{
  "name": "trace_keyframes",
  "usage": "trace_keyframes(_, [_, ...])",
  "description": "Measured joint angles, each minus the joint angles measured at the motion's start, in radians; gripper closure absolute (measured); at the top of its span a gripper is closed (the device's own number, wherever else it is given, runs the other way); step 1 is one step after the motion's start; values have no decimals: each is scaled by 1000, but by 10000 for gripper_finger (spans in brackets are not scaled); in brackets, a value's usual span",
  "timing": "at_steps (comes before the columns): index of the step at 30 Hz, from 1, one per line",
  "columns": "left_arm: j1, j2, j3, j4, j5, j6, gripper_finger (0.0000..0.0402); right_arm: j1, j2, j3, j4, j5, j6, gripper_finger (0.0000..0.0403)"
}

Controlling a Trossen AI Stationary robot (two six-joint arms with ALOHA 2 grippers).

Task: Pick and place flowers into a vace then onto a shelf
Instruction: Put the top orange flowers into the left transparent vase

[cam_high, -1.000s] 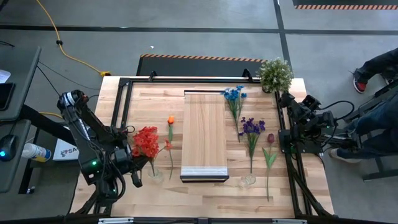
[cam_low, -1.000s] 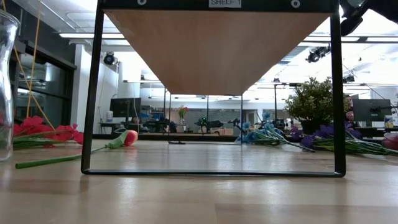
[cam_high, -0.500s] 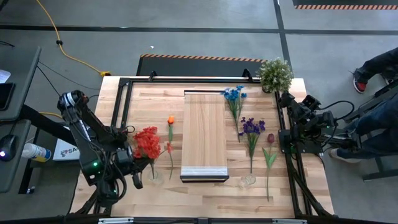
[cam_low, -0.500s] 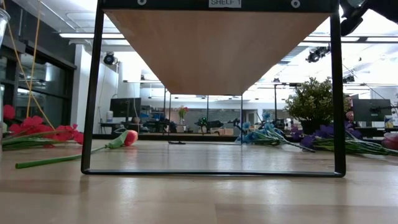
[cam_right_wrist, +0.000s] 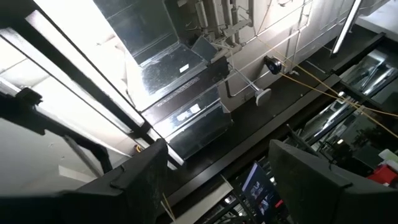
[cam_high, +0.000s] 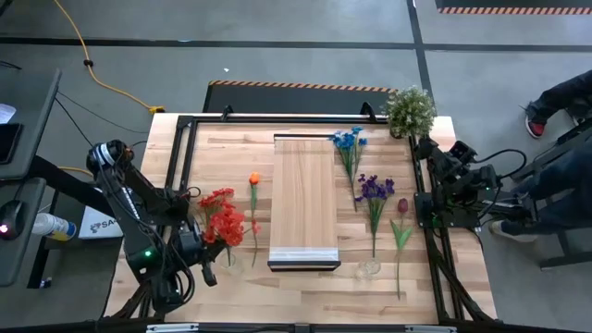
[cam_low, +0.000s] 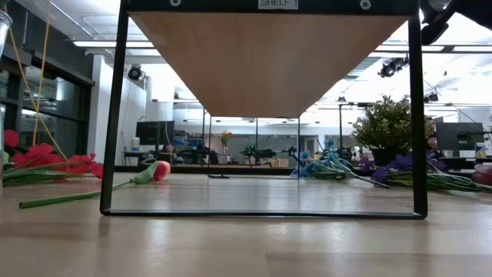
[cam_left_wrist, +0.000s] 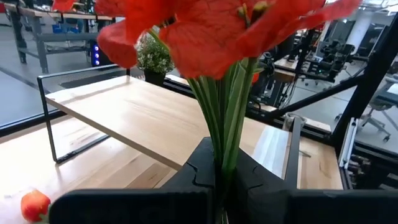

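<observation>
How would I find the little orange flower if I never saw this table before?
Find the raised wooden shelf in the middle of the table. On the left arm's side of it lies the orange flower, flat on the tabletop beside the red bunch that the left gripper holds. It is one small orange bud on a thin green stem.

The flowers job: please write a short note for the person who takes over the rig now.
Left hand: shut on the red flowers, lifted over the left vase.
Right hand: open, parked at the table's right edge, pointing up.
On the table: orange flower, blue flowers, purple flowers, dark-red flower, right vase.
Done: red bunch picked.
Left: red stems into the vase, other flowers, then vases onto the shelf.
</observation>
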Motion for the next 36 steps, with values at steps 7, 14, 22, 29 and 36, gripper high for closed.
trace_keyframes(7, [0, 40, 0, 0, -4, -13, 362, 0, 0, 0, -3, 11, 0, 136])
trace_keyframes(14, [0, 85, 0, -28, 12, -99, 355, 0, 0, 0, -3, 11, 0, 136])
trace_keyframes(22, [0, 100, 0, -19, 46, -109, 347, 0, 0, 0, -3, 11, 0, 135])
trace_keyframes(29, [0, 100, 0, -19, 96, -130, 332, 0, 0, 0, -6, 10, 0, 135])
trace_keyframes(36, [-1, 100, 0, -16, 132, -134, 354, 0, 0, 0, -14, 10, 0, 136])
